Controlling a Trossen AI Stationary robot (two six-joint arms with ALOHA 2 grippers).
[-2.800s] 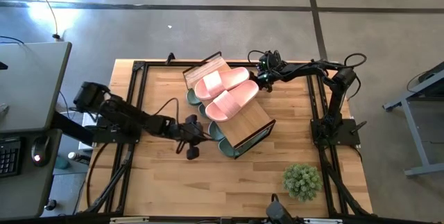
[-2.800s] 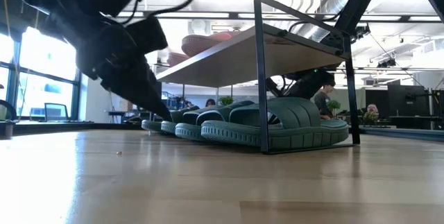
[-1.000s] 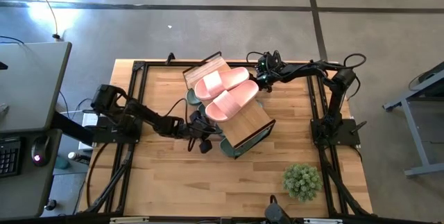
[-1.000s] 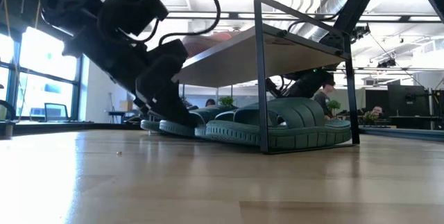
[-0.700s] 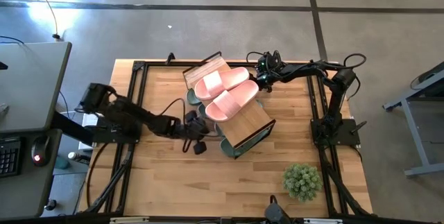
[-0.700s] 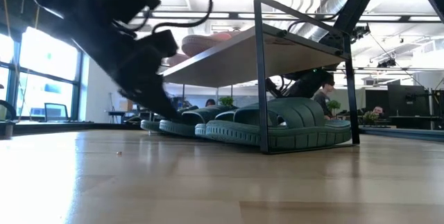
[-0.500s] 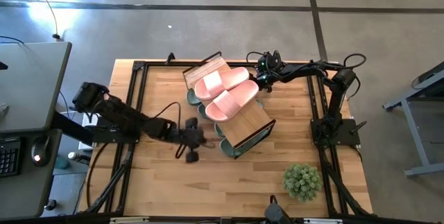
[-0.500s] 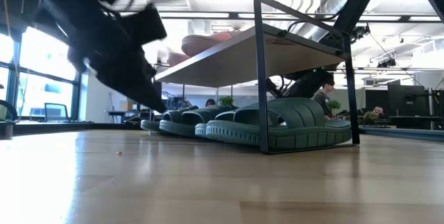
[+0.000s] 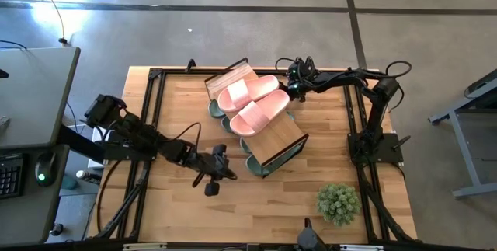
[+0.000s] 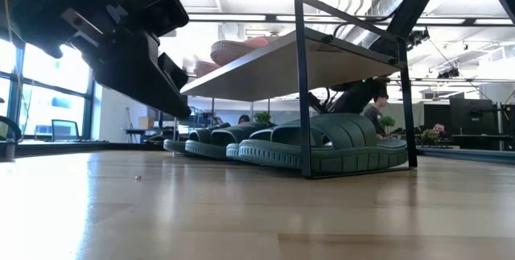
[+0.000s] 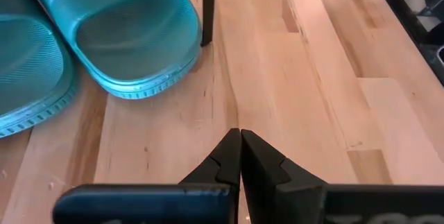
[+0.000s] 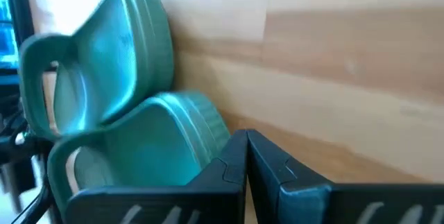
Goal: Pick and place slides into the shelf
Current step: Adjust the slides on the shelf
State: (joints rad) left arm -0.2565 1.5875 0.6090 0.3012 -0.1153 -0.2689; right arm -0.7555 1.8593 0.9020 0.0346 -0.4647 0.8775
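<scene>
1. From above, the left claw (image 9: pixel 213 179) is closed and empty over bare table (image 9: pixel 178 204), just short of the shelf (image 9: pixel 276 138). The right claw (image 9: pixel 293 88) is closed too, at the shelf's far end beside the pink slides (image 9: pixel 256 107), which lie on the shelf's top board.
2. At table level, the green slides (image 10: pixel 322 143) sit in a row on the table under the board, inside the black frame; the left claw hangs above and in front of them.
3. Past the left claw's shut tips, a green slide's rounded end (image 11: pixel 135 33) lies just ahead, beside a frame leg (image 11: pixel 207 9).
4. Past the right claw's shut tips, two green slides (image 12: pixel 118 106) are very close.
5. The slides look light, soft and springy, probably grippy; pinching the wide strap or the sole's edge seems the best hold.
</scene>
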